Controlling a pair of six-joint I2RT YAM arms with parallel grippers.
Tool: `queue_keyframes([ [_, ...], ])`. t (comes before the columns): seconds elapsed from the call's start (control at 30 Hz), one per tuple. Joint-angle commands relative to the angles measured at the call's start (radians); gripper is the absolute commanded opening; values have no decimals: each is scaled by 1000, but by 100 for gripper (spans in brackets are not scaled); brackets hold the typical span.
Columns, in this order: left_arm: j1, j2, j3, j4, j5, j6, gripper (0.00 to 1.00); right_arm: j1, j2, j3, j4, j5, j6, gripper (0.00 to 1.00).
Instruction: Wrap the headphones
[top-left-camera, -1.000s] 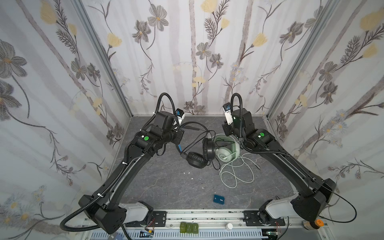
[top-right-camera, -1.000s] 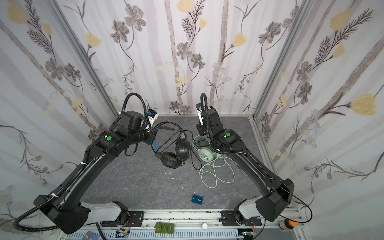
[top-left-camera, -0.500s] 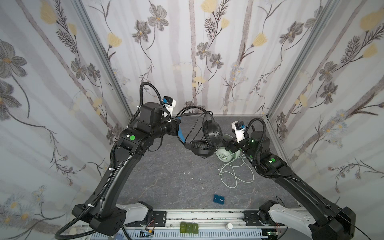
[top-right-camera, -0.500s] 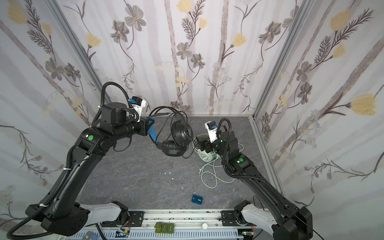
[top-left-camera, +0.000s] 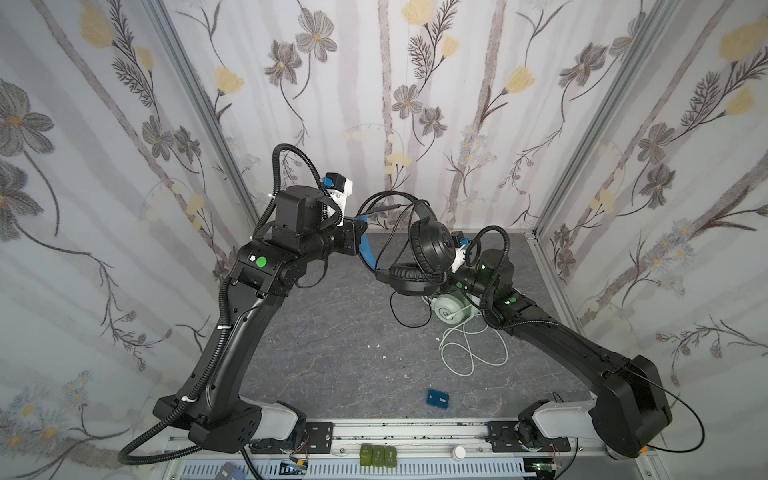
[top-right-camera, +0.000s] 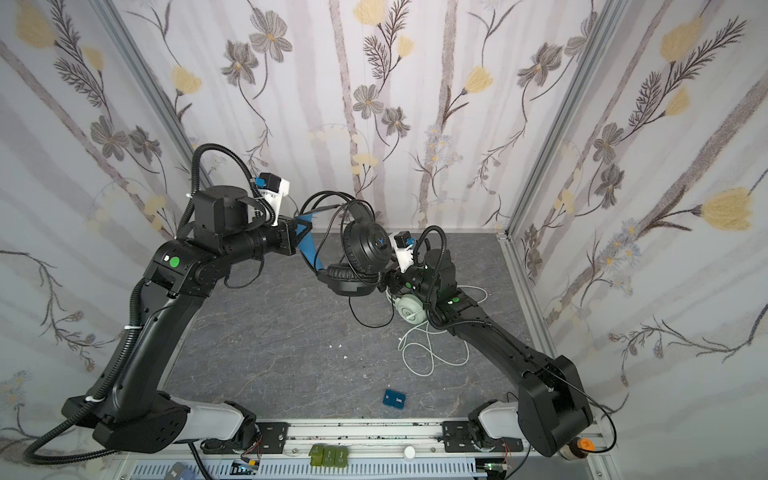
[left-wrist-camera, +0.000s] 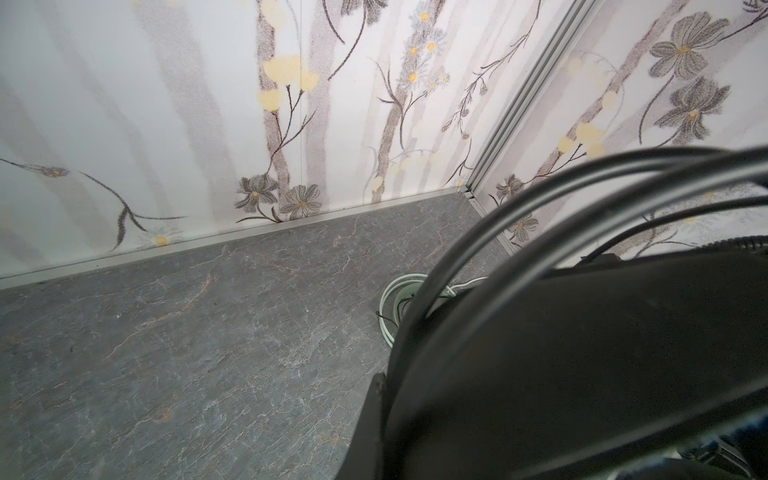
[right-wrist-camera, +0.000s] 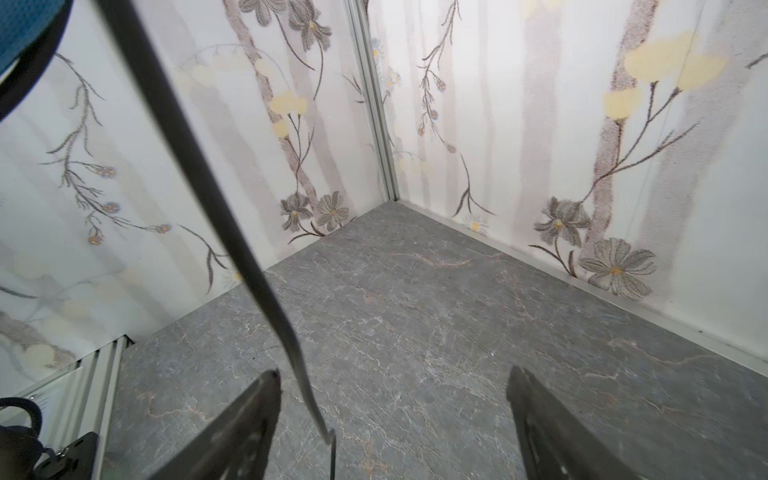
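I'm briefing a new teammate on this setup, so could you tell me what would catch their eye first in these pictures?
The black headphones hang in mid-air at the back of the cell, the left gripper shut on their blue-lined headband, black cable looping down. Just beneath, by the open right gripper, the mint-green headphones lie on the grey table with their pale cable sprawled toward the front.

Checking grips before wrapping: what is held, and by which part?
The left gripper holds the black headphones by the blue-lined headband. The right gripper is open, holding nothing; the black cable hangs between its jaws.
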Motion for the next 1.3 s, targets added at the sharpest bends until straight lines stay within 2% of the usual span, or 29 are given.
queue_keyframes([
  [0.0, 1, 10, 29, 61, 32, -51, 0, -1, 26, 13, 110, -90, 42, 85],
  [0.27, 0, 29, 59, 65, 43, -66, 0, -9, 39, 10, 123, -85, 43, 85],
  [0.43, 2, 37, 67, 68, 45, -75, 0, -16, 125, 38, 236, -116, 116, 84],
  [0.73, 1, 56, 79, 117, 49, -132, 0, -14, 267, 134, 239, -158, 124, 70],
  [0.9, 0, 54, 78, 158, 52, -170, 0, -10, 338, 140, 290, -185, 176, 61],
  [1.27, 7, 66, 95, 181, 56, -215, 0, 17, 464, 164, 343, -205, 224, 59],
])
